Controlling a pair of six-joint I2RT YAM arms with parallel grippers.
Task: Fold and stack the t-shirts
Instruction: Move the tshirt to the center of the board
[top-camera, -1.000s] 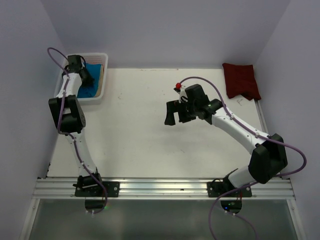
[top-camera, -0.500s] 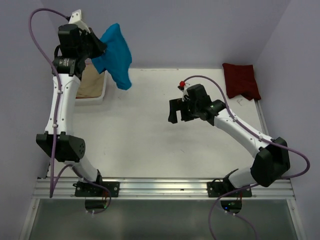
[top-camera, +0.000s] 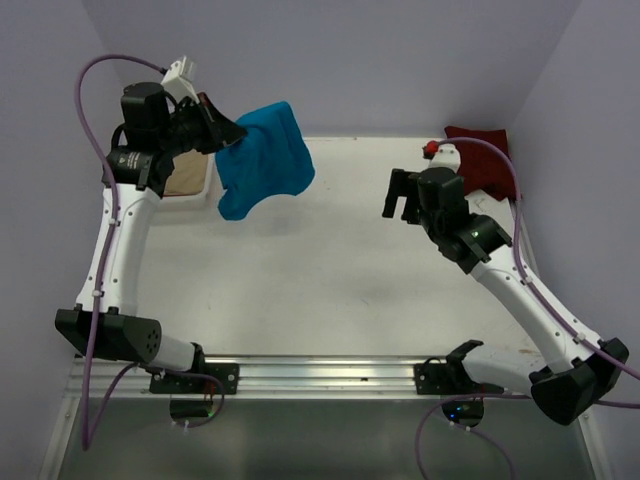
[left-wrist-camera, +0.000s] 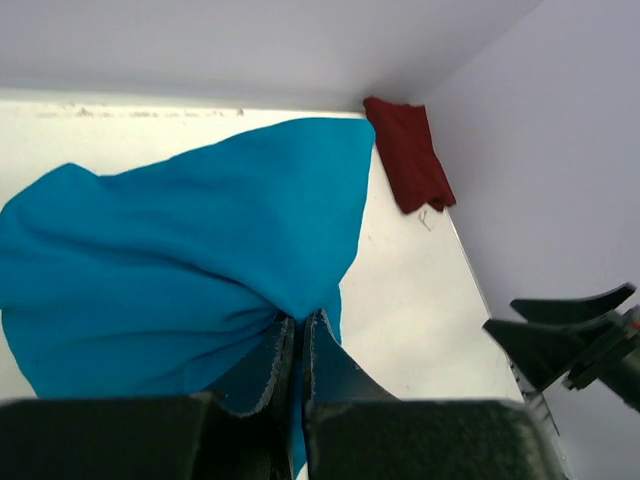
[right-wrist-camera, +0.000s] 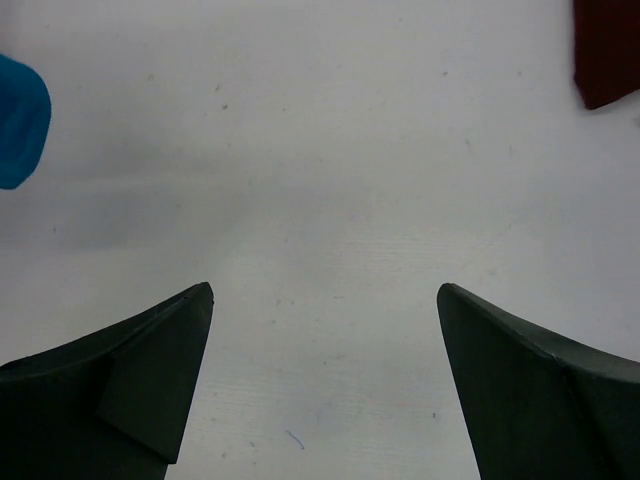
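Top external: left gripper (top-camera: 233, 131) has carried teal t-shirt (top-camera: 266, 165) rightward.

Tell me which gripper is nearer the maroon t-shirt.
Right. The right gripper hangs open just left of the maroon t-shirt lying at the table's far right corner; the left gripper is across the table by the basket, shut on the teal t-shirt.

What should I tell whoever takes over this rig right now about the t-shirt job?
Left end effector: shut on the teal t-shirt, held in the air beside the basket.
Right end effector: open, empty, over the table.
Maroon t-shirt: looks folded, far right corner.
Beige cloth: in the basket.
Left to do: spread, fold and stack the teal one, probably then the beige.
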